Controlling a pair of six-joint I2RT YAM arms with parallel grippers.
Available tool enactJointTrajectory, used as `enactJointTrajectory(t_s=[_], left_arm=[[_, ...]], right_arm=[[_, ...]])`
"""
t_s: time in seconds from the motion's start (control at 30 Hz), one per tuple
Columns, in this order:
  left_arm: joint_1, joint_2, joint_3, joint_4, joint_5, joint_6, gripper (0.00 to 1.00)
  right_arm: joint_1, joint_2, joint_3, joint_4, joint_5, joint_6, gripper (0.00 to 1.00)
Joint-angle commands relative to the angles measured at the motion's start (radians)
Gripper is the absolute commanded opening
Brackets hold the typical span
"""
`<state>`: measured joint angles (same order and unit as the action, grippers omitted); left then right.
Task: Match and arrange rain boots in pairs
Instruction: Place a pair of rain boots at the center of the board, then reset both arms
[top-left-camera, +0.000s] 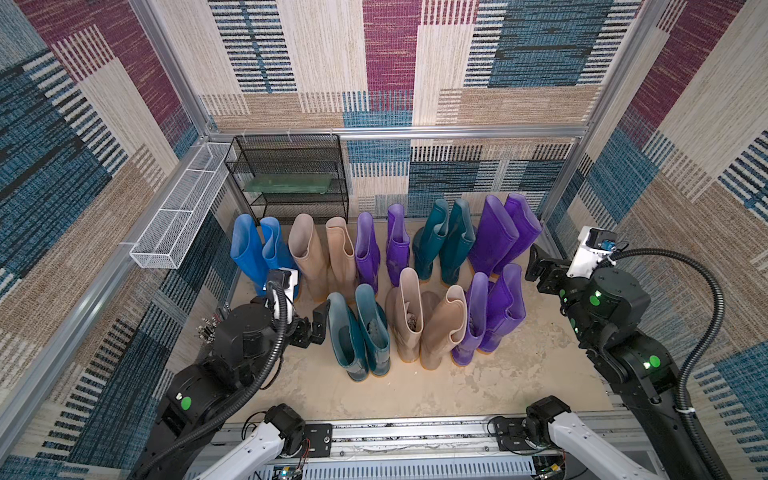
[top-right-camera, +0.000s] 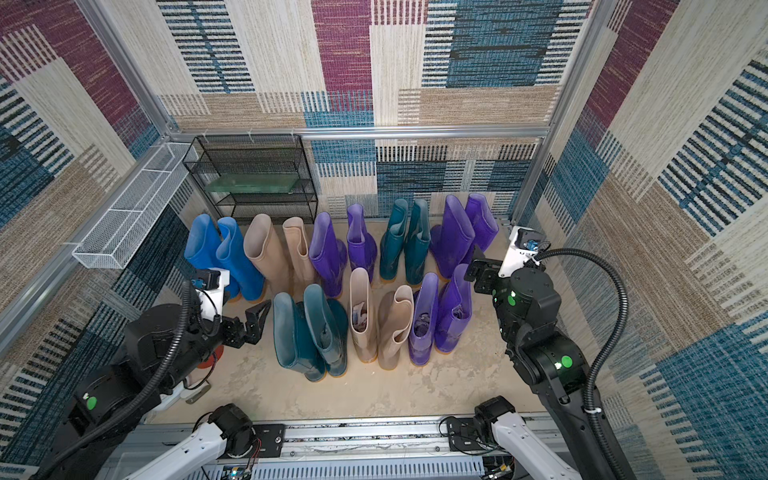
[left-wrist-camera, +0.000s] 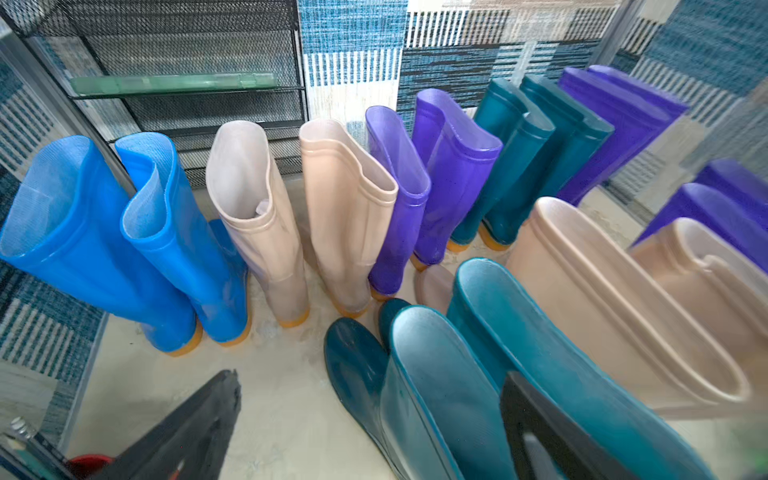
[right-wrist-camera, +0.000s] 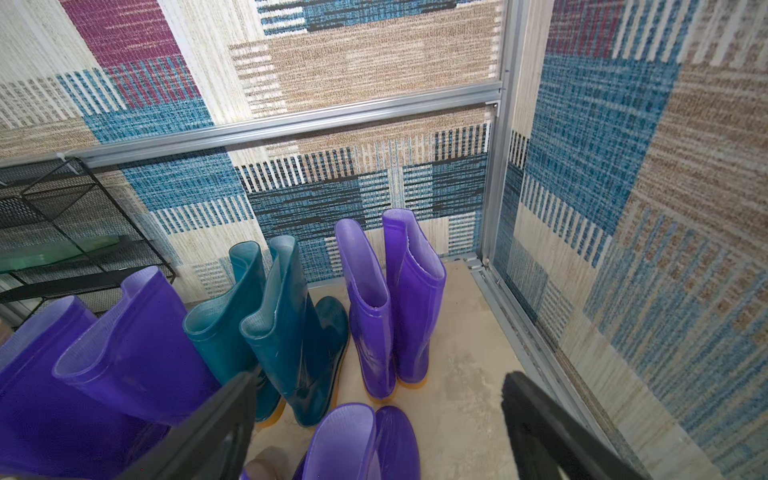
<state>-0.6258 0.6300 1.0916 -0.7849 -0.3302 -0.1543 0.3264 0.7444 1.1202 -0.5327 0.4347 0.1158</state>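
The rain boots stand upright in two rows on the floor. At the back are a blue pair (top-left-camera: 257, 253), a beige pair (top-left-camera: 320, 253), a short purple pair (top-left-camera: 380, 249), a teal pair (top-left-camera: 444, 241) and a tall purple pair (top-left-camera: 503, 232). In front are a teal pair (top-left-camera: 357, 332), a beige pair (top-left-camera: 428, 324) and a purple pair (top-left-camera: 490, 316). My left gripper (top-left-camera: 316, 326) (left-wrist-camera: 372, 376) is open just left of the front teal pair (left-wrist-camera: 436, 374), gripping nothing. My right gripper (top-left-camera: 540, 270) (right-wrist-camera: 380, 376) is open beside the right-hand purple boots (right-wrist-camera: 349, 440), holding nothing.
A black mesh rack (top-left-camera: 286, 178) holding a flat green case stands at the back left. A white wire basket (top-left-camera: 178, 212) hangs on the left wall. Carpeted walls and metal frame posts (right-wrist-camera: 494, 166) close in three sides. Bare floor (top-left-camera: 415, 390) lies before the front row.
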Motion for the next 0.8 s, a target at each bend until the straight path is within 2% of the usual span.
enactJointTrajectory(t_s=[0.0, 0.07, 0.13, 0.27, 0.37, 0.5, 0.6, 0.67, 0.77], left_arm=[[0.016, 0.022, -0.059, 0.182, -0.126, 0.075, 0.99], [0.055, 0.039, -0.094, 0.24, -0.134, 0.096, 0.99], [0.139, 0.022, -0.151, 0.336, -0.115, 0.113, 0.99], [0.389, 0.026, -0.251, 0.45, 0.028, 0.06, 0.99], [0.551, 0.032, -0.347, 0.551, 0.144, -0.001, 0.99], [0.665, 0.065, -0.48, 0.684, 0.274, -0.083, 0.99], [0.681, 0.107, -0.571, 0.801, 0.318, -0.075, 0.99], [0.68, 0.119, -0.653, 0.952, 0.349, -0.032, 0.99], [0.662, 0.155, -0.767, 1.16, 0.309, -0.041, 0.99]], right_arm=[[-0.101, 0.043, 0.0, 0.115, -0.129, -0.153, 0.95], [-0.229, 0.063, 0.007, 0.148, -0.241, -0.154, 0.95], [-0.379, 0.065, -0.009, 0.194, -0.36, -0.128, 0.95], [-0.695, 0.07, -0.15, 0.332, -0.693, -0.04, 0.95], [-0.814, 0.079, -0.269, 0.414, -0.836, 0.012, 0.95], [-0.787, 0.042, -0.396, 0.532, -0.858, -0.054, 0.95], [-0.743, 0.022, -0.489, 0.619, -0.83, -0.06, 0.95], [-0.709, 0.028, -0.538, 0.667, -0.808, -0.031, 0.95], [-0.655, 0.035, -0.659, 0.807, -0.749, -0.011, 0.95]])
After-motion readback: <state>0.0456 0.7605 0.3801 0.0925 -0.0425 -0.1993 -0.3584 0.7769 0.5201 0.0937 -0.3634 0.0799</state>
